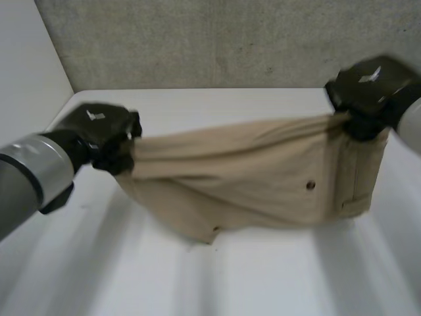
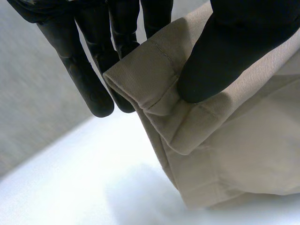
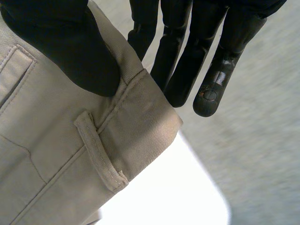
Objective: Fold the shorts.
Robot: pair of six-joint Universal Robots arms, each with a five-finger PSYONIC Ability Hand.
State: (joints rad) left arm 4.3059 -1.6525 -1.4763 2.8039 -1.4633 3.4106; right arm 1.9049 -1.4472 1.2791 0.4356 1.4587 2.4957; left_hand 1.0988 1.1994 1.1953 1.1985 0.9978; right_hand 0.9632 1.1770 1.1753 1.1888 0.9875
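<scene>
Hanging stretched between both hands above the white table (image 1: 263, 283), the beige shorts (image 1: 250, 178) sag mid-span in the head view; the left hand (image 1: 108, 135) holds one end, the right hand (image 1: 368, 92) the other. Left wrist view: thumb clamps a hemmed corner against the fingers (image 2: 93, 89). Right wrist view: thumb pins the waistband corner, beside a belt loop (image 3: 98, 150), against its fingers.
</scene>
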